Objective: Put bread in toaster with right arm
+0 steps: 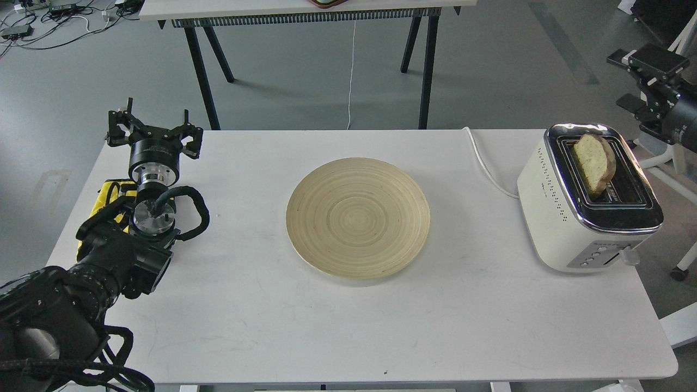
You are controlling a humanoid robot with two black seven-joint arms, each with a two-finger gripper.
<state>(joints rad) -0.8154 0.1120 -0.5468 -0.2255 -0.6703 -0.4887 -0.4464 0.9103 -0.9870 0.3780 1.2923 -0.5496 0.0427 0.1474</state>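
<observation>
Grey floor and a second table's black legs lie behind a white table [348, 326]. From the head view, a round wooden plate [358, 218] sits mid-table, bare. At the right edge stands the toaster [577, 218] — cream-white, chrome-topped, lever at front. The bread [594, 163], pale and speckled with a brown crust, stands partly down in a slot, leaning a little. The right gripper [640, 73] hangs beyond the toaster, apart from it; its fingers are spread wide. The left gripper [155, 126] rests with fingers spread wide, grasping nothing, its arm above a yellow item [106, 197].
</observation>
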